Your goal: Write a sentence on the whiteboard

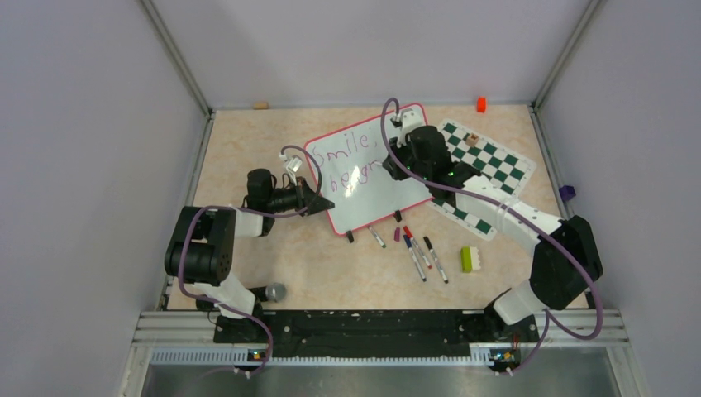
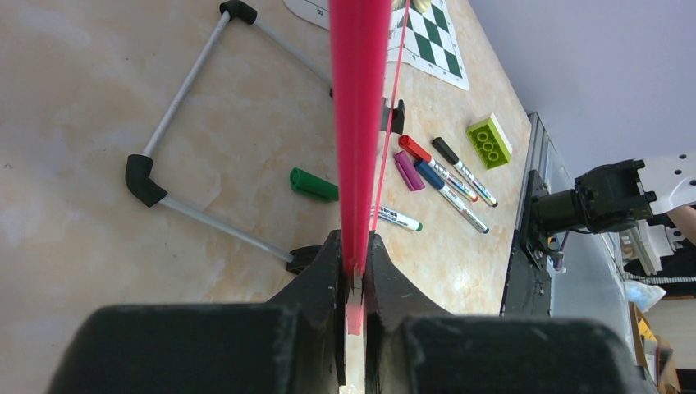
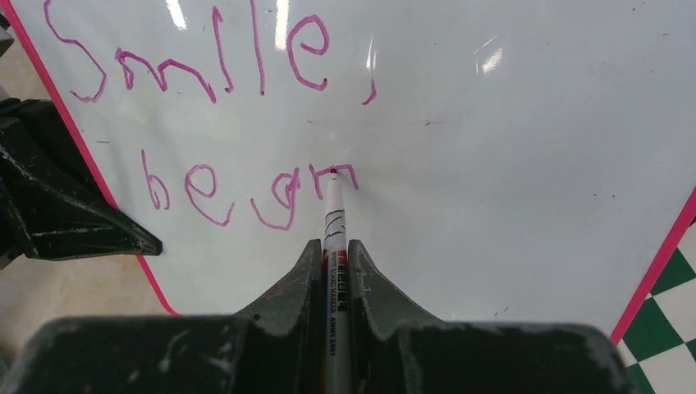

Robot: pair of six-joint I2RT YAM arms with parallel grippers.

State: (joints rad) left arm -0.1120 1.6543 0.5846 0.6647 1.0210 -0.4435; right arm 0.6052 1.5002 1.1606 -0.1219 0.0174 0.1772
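Note:
The whiteboard lies tilted in the middle of the table, white with a red-pink rim. The sentence on it is in magenta on two lines, "Smile," above "be gr". My left gripper is shut on the board's left rim, and the left wrist view shows its gripper clamping the pink edge. My right gripper is over the board, shut on a white marker. The marker's tip touches the last letter, "r".
Several loose markers, a purple cap and a green brick lie in front of the board. A chequered chess mat lies to the right, under the right arm. An orange block sits at the back wall. A green cap lies beneath the board.

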